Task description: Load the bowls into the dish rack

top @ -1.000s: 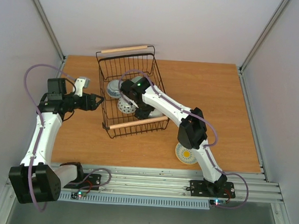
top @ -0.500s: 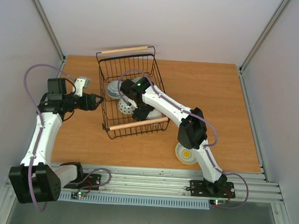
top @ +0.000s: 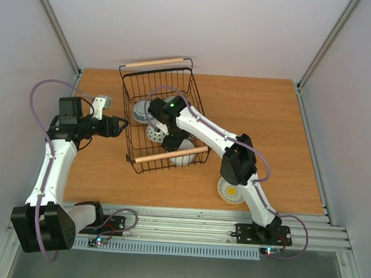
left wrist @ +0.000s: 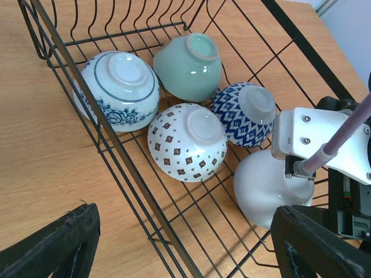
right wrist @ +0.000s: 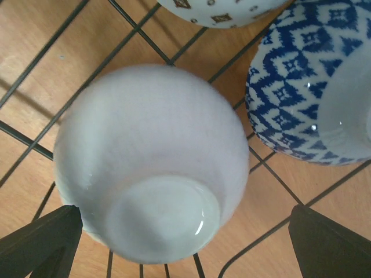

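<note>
The right gripper had spread wide, uncovering the upturned white bowl in the dish rack; the left gripper stayed spread, unmoved.

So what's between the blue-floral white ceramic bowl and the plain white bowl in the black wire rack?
The upturned white bowl with red-brown diamonds sits there, as the left wrist view shows.

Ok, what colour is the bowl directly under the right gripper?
The bowl is plain white, clearest in the right wrist view.
</note>
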